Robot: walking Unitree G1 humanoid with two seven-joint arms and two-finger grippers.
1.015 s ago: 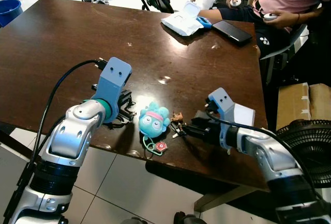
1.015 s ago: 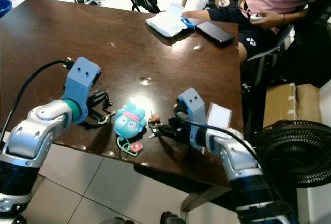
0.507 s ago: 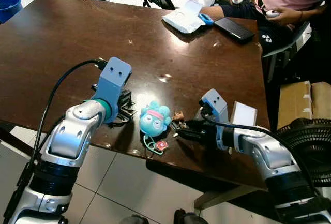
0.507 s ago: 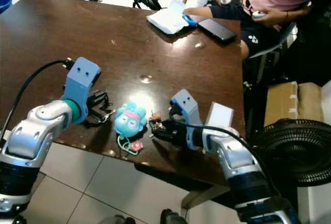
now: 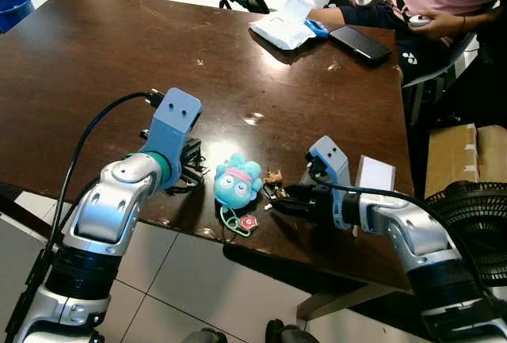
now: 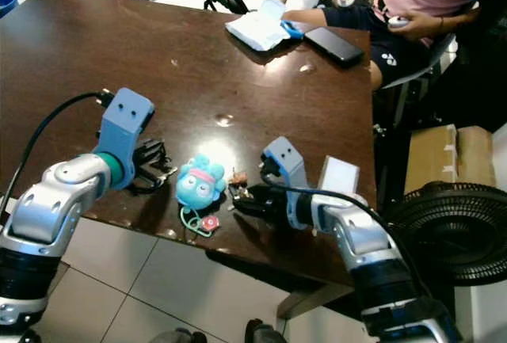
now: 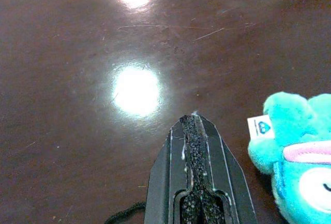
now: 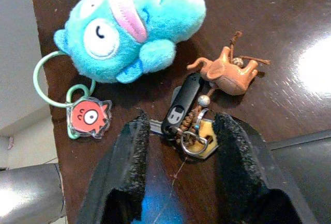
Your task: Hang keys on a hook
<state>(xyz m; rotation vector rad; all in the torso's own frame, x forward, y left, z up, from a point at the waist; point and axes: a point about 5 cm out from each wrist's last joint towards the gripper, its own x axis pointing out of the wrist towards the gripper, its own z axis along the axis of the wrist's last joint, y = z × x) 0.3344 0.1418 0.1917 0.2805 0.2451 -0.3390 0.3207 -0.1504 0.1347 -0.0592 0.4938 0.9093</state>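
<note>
Partly hidden keys (image 8: 189, 123) between parted right pincer (image 8: 178, 169) fingers, untouched

Plush toy (image 8: 135, 25) crowds keys (image 8: 187, 118) on one side; bare desk (image 5: 119, 66) beyond; right jaws straddle keys.

No text, brand or number can be read anywhere.
</note>
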